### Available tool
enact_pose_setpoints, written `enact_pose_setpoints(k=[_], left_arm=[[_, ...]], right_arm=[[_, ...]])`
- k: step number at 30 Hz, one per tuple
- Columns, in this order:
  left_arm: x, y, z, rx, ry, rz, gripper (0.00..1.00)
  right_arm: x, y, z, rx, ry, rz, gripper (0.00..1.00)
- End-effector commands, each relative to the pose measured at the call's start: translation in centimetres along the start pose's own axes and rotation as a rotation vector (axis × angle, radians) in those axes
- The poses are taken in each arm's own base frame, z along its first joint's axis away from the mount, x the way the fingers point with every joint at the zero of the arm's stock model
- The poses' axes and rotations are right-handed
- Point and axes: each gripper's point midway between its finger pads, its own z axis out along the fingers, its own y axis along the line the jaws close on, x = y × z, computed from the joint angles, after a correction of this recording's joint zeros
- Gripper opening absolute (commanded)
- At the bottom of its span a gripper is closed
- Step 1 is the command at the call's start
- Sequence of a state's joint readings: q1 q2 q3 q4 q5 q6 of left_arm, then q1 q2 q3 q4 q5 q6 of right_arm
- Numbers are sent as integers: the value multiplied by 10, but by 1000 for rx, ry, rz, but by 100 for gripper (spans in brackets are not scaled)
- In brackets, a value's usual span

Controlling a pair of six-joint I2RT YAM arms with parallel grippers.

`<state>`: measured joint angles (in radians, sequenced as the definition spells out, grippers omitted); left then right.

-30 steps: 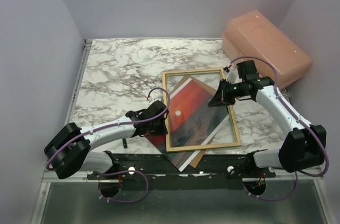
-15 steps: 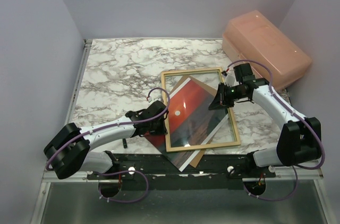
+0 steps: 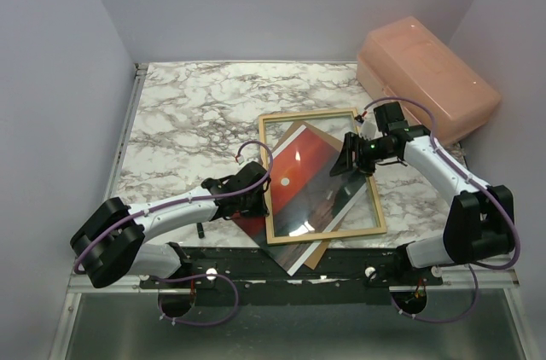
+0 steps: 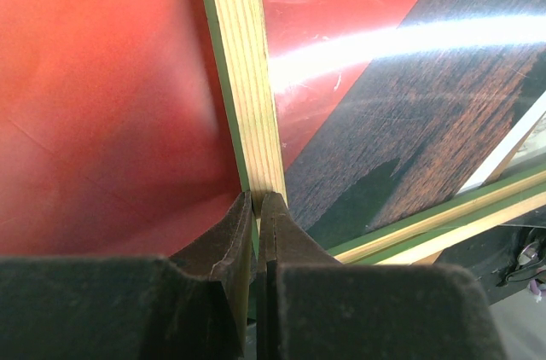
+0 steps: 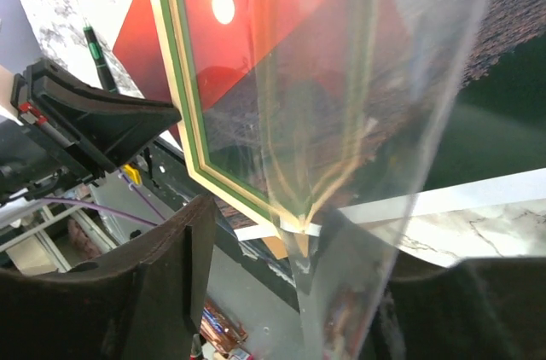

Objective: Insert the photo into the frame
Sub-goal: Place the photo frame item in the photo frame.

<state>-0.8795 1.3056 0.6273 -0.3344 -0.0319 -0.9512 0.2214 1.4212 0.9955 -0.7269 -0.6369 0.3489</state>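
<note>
The frame point(image 3: 267, 164) lies pale-wood side up in the middle of the table, over the tilted red-orange photo point(image 3: 300, 171). My left gripper point(image 3: 258, 192) is shut on the frame's left rail point(image 4: 247, 78), with the red print point(image 4: 111, 104) beside it. Over the frame's right rail, my right gripper point(image 3: 345, 159) stands open. A clear sheet point(image 5: 367, 164) stands on edge between its spread fingers point(image 5: 162, 266). The frame's green-edged corner point(image 5: 175, 78) and the photo's white sun point(image 5: 223, 6) show beyond it.
A brown backing board point(image 3: 317, 255) pokes out under the photo at the table's front edge. A pink plastic box point(image 3: 426, 74) sits at the back right. Marble tabletop point(image 3: 196, 113) lies to the left. A green-tipped pen point(image 5: 96, 57) lies near the left arm.
My right gripper has opened from shut and shifted slightly left. The clear sheet stays between its fingers. The left gripper and the frame have not moved.
</note>
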Motion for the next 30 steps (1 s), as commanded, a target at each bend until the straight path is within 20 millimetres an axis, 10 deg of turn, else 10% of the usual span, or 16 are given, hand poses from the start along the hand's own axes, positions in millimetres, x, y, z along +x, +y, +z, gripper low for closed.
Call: enact_pose_setpoints(k=[1,12,30], left_arm=[[41,65,9,-236,123,55,1],[42,66,9,-236,124,55,1],[43,66,10,-236,126,54,0]], right_arm=[[4,-1,6,5,25,17,57],[-1,-29,11,141,-20,28,90],[-4,-71,18,322,-81,73,100]])
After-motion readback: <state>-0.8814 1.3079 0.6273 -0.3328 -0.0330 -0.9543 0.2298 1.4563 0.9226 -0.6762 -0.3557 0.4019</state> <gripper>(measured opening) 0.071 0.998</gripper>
